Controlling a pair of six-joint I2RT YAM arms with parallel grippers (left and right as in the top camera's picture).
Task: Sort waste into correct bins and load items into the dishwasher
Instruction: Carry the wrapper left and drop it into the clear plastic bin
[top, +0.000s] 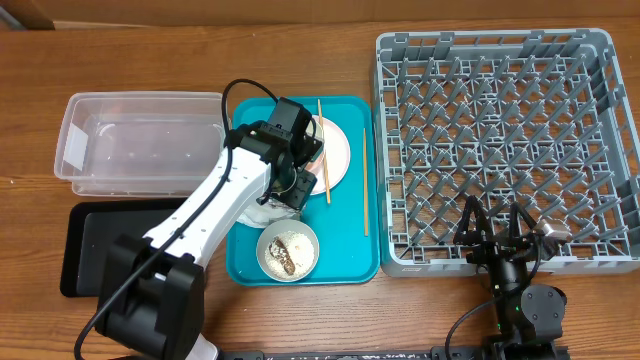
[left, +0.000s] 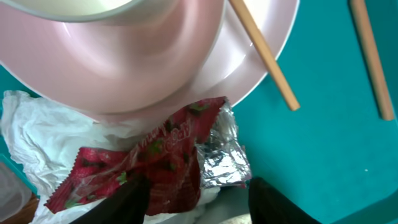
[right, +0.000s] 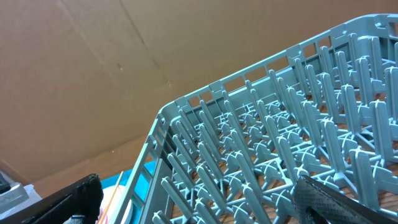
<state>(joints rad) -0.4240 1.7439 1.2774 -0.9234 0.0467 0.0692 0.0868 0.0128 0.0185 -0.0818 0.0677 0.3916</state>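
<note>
On the teal tray (top: 350, 255), poised over the crumpled napkin (left: 137, 165) with the left hand (left: 200, 202), half open and empty; right hand (right: 202, 202), spread wide, well apart.

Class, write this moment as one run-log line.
left fingers: open over red wrapper | right fingers: open, at dish rack edge

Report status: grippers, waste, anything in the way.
Left gripper open, fingers straddling red wrapper and foil on crumpled napkin. Right gripper open, empty, by dish rack near edge. Wrapper's top overlaps pink plate rim.
</note>
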